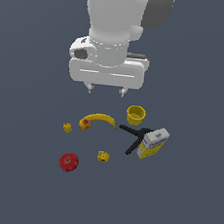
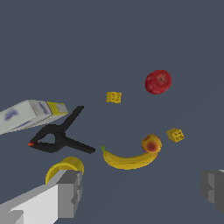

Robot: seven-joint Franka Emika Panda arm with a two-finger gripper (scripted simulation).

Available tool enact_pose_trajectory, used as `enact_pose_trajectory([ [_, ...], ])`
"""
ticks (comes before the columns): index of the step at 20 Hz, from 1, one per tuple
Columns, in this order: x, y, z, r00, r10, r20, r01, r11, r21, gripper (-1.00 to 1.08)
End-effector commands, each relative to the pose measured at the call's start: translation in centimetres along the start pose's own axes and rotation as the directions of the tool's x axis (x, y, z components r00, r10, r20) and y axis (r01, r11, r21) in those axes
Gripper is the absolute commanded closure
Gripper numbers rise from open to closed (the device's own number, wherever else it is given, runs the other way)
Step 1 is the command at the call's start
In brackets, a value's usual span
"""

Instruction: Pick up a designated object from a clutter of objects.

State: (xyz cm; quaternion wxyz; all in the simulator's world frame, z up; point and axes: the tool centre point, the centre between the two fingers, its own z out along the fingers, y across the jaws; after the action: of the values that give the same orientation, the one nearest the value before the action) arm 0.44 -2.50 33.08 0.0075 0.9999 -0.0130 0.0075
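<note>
The carton box, yellow below and white with a blue logo on top, stands at the exterior view's right of the clutter; it also shows in the wrist view. My gripper hangs open and empty high above the clutter, well apart from the box. Its grey fingers frame the wrist view. Beside the box lie a black clamp, a yellow cup, a banana, a small peach-coloured fruit, a red fruit and two tiny yellow bricks.
The second yellow brick lies at the exterior view's left of the banana. The clamp touches or nearly touches the box's side. All items rest on a flat dark grey floor.
</note>
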Motion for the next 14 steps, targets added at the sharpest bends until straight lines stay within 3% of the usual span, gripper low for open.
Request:
enact_pose_trajectory([
  [1, 0.0, 0.0, 0.0, 1.000, 0.000, -0.001, 0.000, 1.000, -0.001, -0.92],
  [14, 0.8, -1.6, 0.9, 0.996, 0.090, 0.000, -0.090, 0.996, -0.003, -0.92],
])
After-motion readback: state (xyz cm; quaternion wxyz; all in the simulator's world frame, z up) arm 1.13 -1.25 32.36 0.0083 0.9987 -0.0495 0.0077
